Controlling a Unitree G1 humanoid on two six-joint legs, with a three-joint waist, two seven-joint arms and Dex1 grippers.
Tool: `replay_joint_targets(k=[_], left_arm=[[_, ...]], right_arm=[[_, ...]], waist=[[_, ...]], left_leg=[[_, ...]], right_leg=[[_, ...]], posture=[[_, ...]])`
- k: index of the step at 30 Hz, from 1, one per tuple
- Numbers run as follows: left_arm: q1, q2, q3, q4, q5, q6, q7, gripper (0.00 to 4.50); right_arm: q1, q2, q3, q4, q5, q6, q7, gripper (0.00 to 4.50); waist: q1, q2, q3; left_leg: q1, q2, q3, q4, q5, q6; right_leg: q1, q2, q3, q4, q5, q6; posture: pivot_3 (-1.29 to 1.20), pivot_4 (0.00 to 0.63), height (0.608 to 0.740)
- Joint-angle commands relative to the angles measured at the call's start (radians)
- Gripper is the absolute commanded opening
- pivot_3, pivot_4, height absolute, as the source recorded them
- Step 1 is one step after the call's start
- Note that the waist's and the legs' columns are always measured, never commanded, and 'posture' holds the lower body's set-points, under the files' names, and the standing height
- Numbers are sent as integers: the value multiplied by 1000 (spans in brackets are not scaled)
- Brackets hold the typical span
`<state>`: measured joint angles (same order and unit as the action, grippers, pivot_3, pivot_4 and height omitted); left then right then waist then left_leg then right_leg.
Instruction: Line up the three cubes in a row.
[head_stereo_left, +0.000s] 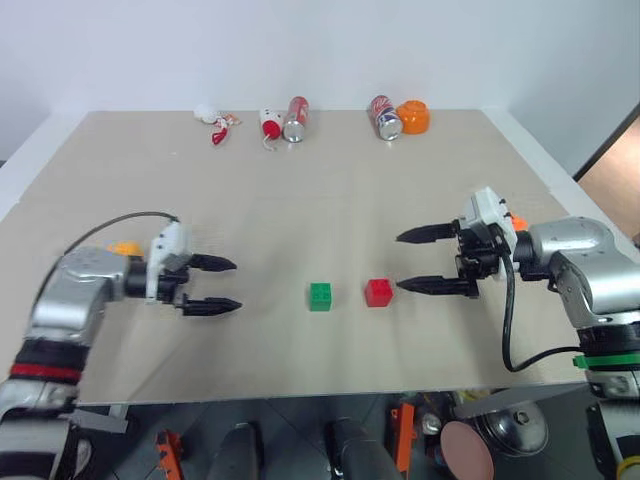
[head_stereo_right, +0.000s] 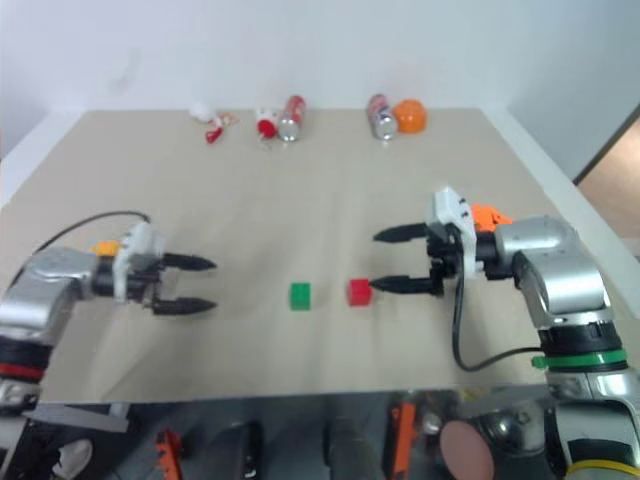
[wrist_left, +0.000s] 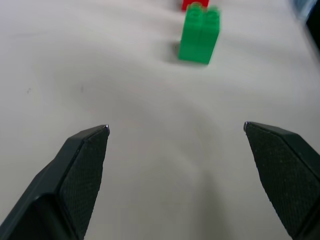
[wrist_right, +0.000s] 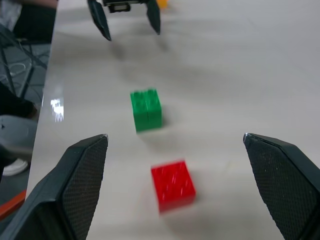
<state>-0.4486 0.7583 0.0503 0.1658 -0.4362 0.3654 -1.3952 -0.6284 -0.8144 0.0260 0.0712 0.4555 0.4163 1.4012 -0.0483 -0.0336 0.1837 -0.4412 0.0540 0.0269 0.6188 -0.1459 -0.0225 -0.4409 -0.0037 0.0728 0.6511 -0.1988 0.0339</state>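
The green cube (head_stereo_left: 320, 296) and the red cube (head_stereo_left: 379, 292) stand side by side, a small gap apart, near the table's front middle. A yellow-orange cube (head_stereo_left: 125, 248) peeks out behind my left wrist, mostly hidden. My left gripper (head_stereo_left: 237, 285) hovers open and empty to the left of the green cube, pointing toward it. My right gripper (head_stereo_left: 398, 262) is open and empty, its lower fingertip just right of the red cube. The right wrist view has the red cube (wrist_right: 173, 185) closer and the green cube (wrist_right: 146, 110) behind it.
Two cans (head_stereo_left: 296, 118) (head_stereo_left: 384, 116), an orange round cup-like thing (head_stereo_left: 412, 117) and small red-and-white items (head_stereo_left: 222, 126) lie along the table's far edge. An orange thing (head_stereo_right: 487, 213) sits partly hidden behind my right wrist. The table's front edge (head_stereo_left: 300, 395) runs some way below the cubes.
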Motion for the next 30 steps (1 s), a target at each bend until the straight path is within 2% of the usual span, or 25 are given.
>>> replay_joint_targets(k=[1, 4, 8, 14, 24, 30], left_arm=[[52, -25, 170, -111, -89, 120, 221, 4457], [77, -103, 306, -142, -109, 215, 510, 4457], [195, -196, 424, -314, -143, 248, 716, 4457], [243, -274, 522, -437, -179, 280, 949, 4457], [234, -293, 531, -343, -70, 155, 1118, 4457], [241, -291, 507, -256, -24, 95, 1144, 4457]], right_arm=[[-56, 57, -48, -63, 64, 37, -71, 4500], [-68, 94, -37, -100, 70, 53, -113, 4500], [-47, 98, -8, -167, 92, 66, -83, 4500], [-48, 126, 37, -204, 87, 68, -77, 4500], [-66, 196, 89, -184, 54, 13, -87, 4500], [-61, 245, 83, -180, 31, 6, -157, 4500]], waist=[[2, 0, 0], [4, 0, 0], [2, -1, 0], [3, -2, 0], [2, -3, 0], [2, -3, -1]], left_leg=[[0, 1, 0, 0, 0, 0], [0, 2, 0, 1, 0, 0], [0, 3, 2, 2, 0, 0], [1, 4, 1, 2, 0, 0], [2, 3, 2, 2, 0, -1], [2, 4, 2, 2, 0, -1]], right_leg=[[0, 0, 0, 0, 0, 0], [1, 0, -2, 0, 0, 0], [2, -1, -2, 0, 0, 0], [2, 1, -3, 0, 1, -2], [2, 1, -2, 0, 1, -3], [2, 1, -2, 0, 2, -3]], posture=[[0, 150, 740], [0, 150, 740], [0, 150, 740], [0, 150, 740], [0, 150, 740], [0, 150, 740]])
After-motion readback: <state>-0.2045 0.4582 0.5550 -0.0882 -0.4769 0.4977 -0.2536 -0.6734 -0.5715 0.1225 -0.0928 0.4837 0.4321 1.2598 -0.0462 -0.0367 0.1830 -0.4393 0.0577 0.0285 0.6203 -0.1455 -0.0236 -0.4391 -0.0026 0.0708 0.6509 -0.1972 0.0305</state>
